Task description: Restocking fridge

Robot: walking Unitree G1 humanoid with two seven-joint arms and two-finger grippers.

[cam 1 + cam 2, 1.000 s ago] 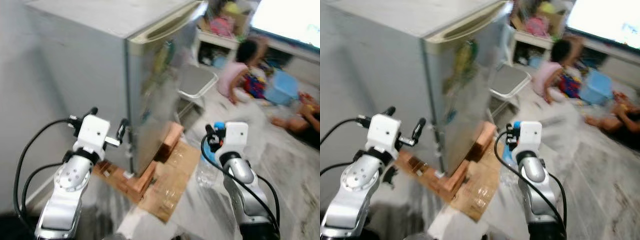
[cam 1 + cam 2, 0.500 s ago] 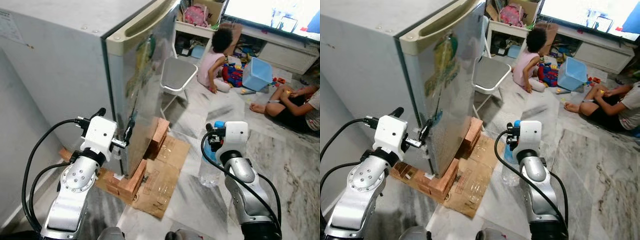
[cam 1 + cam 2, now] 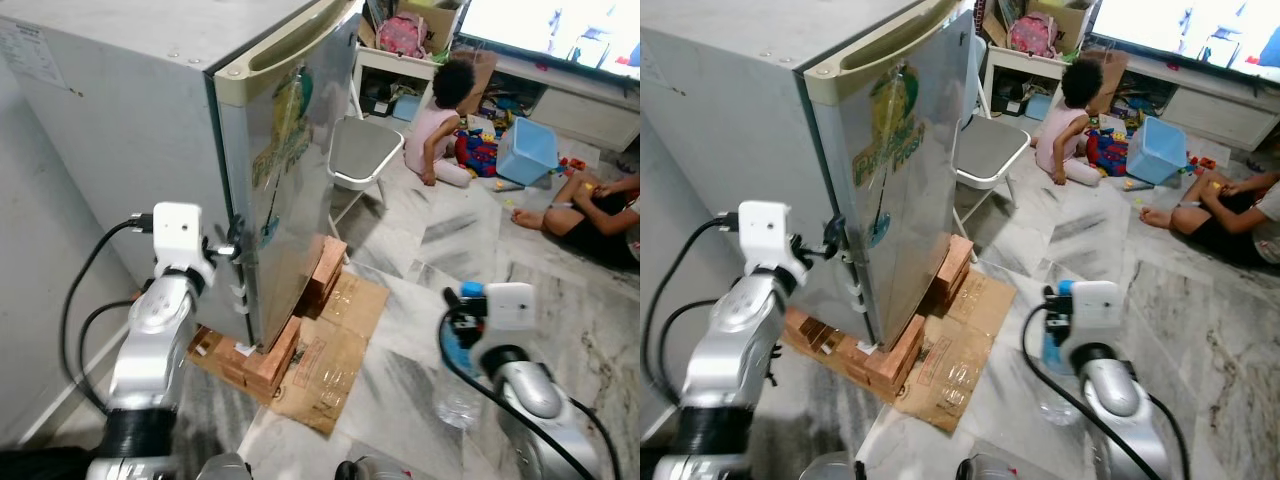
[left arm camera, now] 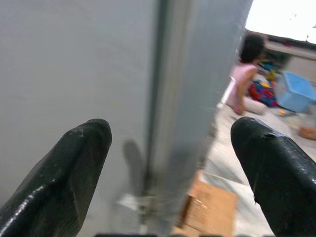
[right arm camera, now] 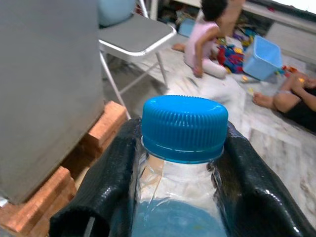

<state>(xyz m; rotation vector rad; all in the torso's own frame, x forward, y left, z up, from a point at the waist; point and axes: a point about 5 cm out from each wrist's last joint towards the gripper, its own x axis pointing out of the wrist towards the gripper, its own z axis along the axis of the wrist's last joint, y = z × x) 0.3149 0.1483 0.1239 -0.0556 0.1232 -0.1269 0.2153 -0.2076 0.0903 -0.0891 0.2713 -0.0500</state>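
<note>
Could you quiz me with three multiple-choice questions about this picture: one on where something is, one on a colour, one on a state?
1. What does the fridge stand on?
A. red bricks
B. a blue bin
C. a folding chair

2. What colour is the cap of the water bottle?
A. white
B. blue
C. green

3. How is the left gripper?
A. shut on a cup
B. shut on the bottle
C. open, fingers either side of the fridge door's edge

Answers: 1 A, the bricks lie under its base on cardboard. 2 B, the right wrist view shows a blue cap, held by the right gripper. 3 C, the left wrist view shows both fingers apart with the door edge between.
</note>
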